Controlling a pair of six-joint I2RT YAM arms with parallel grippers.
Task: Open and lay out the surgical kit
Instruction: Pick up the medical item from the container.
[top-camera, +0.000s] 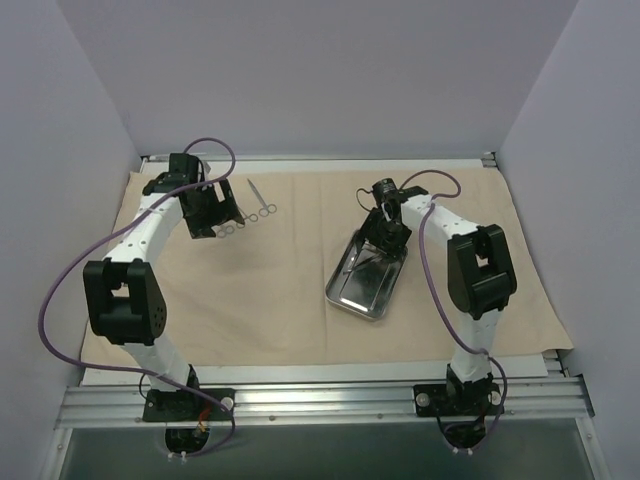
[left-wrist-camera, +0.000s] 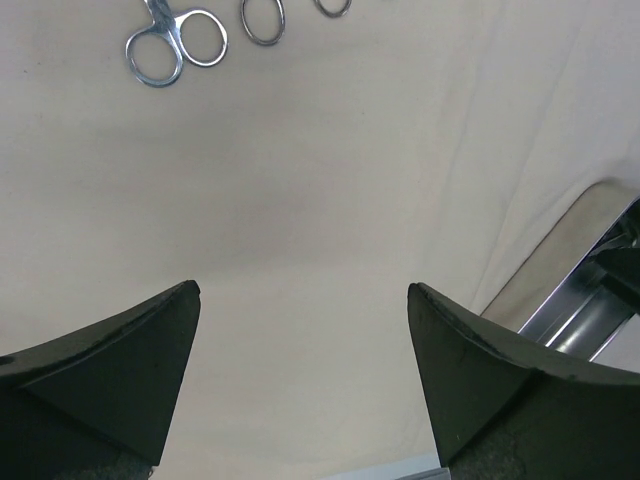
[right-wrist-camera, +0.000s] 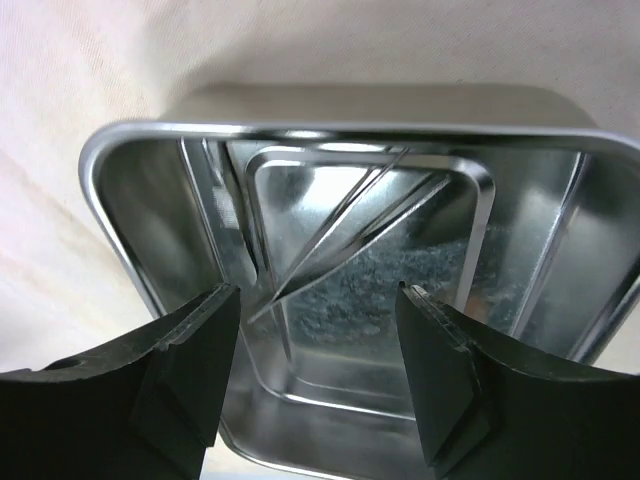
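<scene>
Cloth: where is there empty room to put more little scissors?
The cloth is bare in the middle, between the ring-handled instruments and the steel tray, and along the near edge. It's crowded far-left, where the instruments lie by the left gripper, and at the tray under the right gripper.

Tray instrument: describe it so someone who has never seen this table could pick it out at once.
On the big beige cloth, right of centre, sits a shiny steel tray, under the right pincer. On the tray floor lies one slim, pointed instrument. Unlike the ring-handled instruments at the cloth's far left, it shows no finger rings.
</scene>
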